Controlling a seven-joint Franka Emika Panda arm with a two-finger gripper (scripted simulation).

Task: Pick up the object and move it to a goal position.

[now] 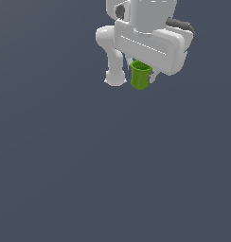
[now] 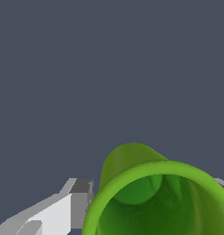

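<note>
The green cup hangs directly beneath the white gripper, tucked between its fingers at the top of the exterior view, with nothing but flat grey ground around it. Its long axis runs roughly up and down with a slight tilt, the hollow mouth turned up toward the hand, so the wrist view looks straight into the cup, rim nearest the lens and body narrowing away. One pale finger sits just beside the rim on one flank; a sliver of the other shows at the opposite edge of the frame. The jaws appear closed down on the cup's sides, though actual contact is hard to confirm at this angle. Whether the cup is clear of the ground cannot be told. The arm's wrist block is bent over the cup, pointing down. No goal marker shows in either view.
</note>
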